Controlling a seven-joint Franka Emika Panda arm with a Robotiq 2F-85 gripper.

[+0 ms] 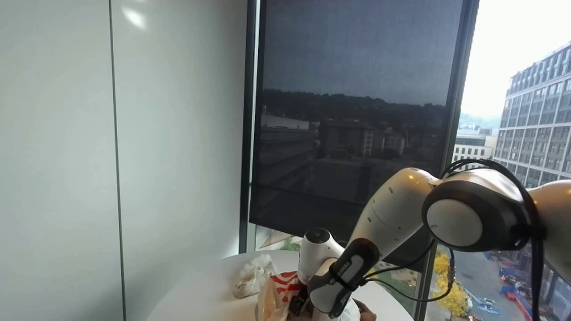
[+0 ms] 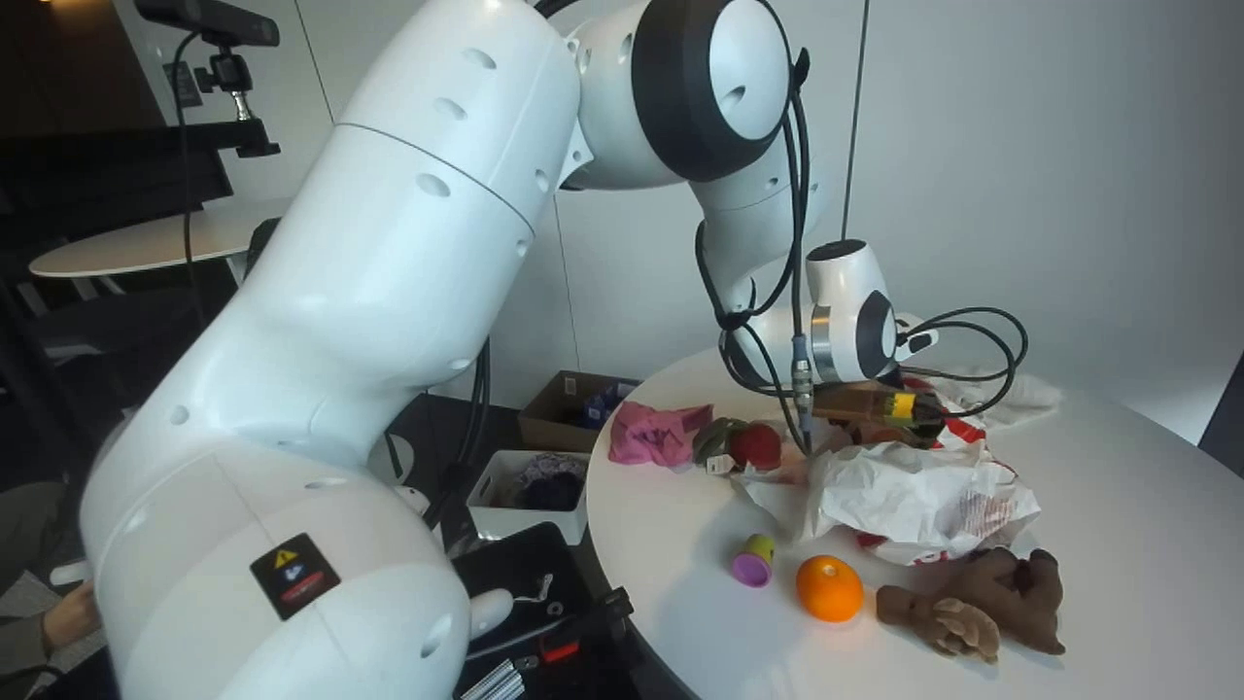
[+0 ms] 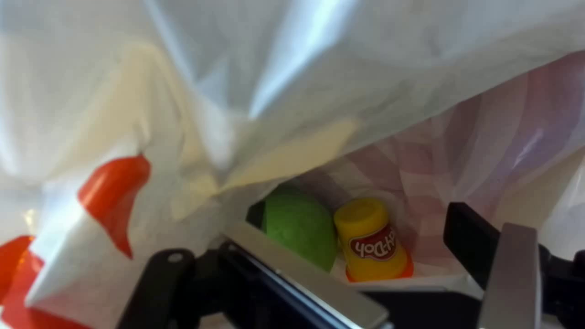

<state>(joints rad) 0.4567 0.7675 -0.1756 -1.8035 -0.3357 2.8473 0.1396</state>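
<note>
Smooth desk (image 2: 1147, 544) is holding crinkly plastic bag (image 3: 292, 91). Claw (image 3: 352, 217) is pointing into bag, fingers (image 3: 509, 274) standing apart, near round green thing (image 3: 301, 228) and stubby yellow Play-Doh tub (image 3: 372, 242).

Perhaps it is an office or a lab: in an exterior view, a window blind (image 1: 357, 58) hangs at upper centre, a tall building (image 1: 542, 116) stands outside at right, a robot arm (image 1: 392, 207) below.
</note>
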